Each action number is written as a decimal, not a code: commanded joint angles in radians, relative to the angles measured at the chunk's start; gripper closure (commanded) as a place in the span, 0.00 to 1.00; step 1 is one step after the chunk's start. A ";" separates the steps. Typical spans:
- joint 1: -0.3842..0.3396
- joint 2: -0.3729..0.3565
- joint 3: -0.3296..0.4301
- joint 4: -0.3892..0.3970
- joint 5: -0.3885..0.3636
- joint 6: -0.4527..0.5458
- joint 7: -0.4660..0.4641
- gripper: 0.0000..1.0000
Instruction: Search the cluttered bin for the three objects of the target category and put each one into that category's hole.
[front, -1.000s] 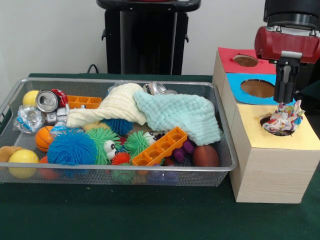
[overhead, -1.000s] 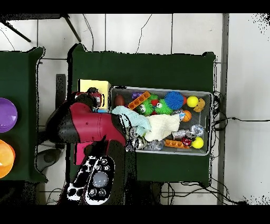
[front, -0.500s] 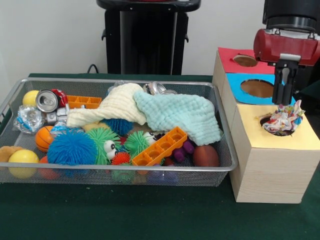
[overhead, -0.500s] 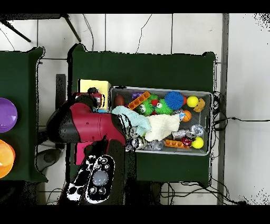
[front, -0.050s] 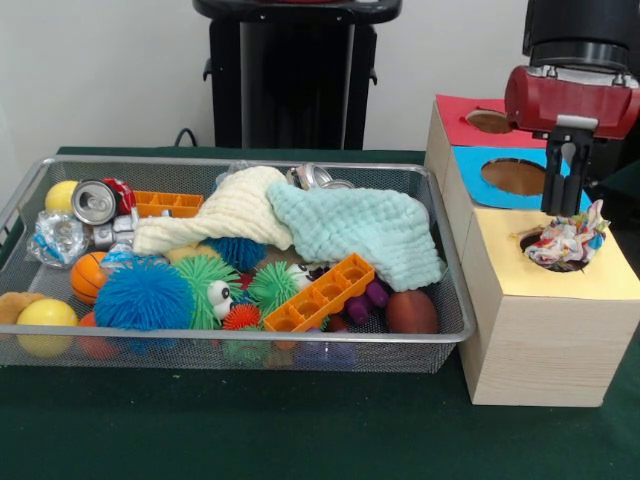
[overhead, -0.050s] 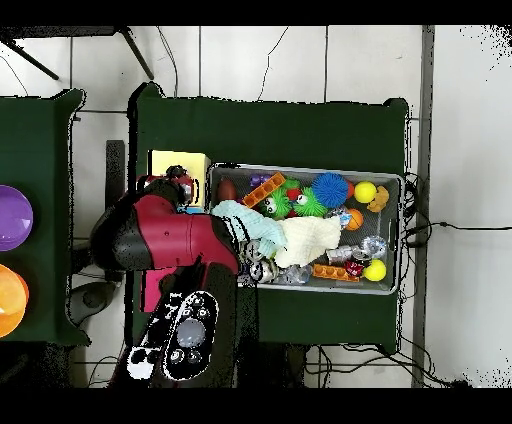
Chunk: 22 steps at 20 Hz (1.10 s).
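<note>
The bench (front, -0.050s: 300, 440) wore a dark green cloth and stood against a plain pale wall (front, -0.050s: 100, 70), with a black stand (front, -0.050s: 295, 75) behind it. From above, the floor (overhead, -0.050s: 270, 60) showed pale tiles crossed by thin cables. The wire bin (front, -0.050s: 230, 345) sat heaped with spiky balls, an orange tray, a crushed can (front, -0.050s: 95, 200) and two soft cloths, cream and mint. Beside it stood the wooden box (front, -0.050s: 545, 340) with red, blue and yellow tops, each holed. A multicoloured cloth lay bunched in the yellow hole, partly sticking out. The claw (front, -0.050s: 560, 205) hung just above it, empty; its fingers (front, -0.050s: 552, 185) looked slightly parted, though I could not be certain from there.
</note>
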 joint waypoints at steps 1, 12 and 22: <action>-0.019 0.051 0.104 0.039 0.029 -0.058 0.200 1.00; -0.040 0.052 0.141 0.054 0.024 -0.094 0.202 1.00; -0.057 0.060 0.170 0.061 0.020 -0.099 0.194 1.00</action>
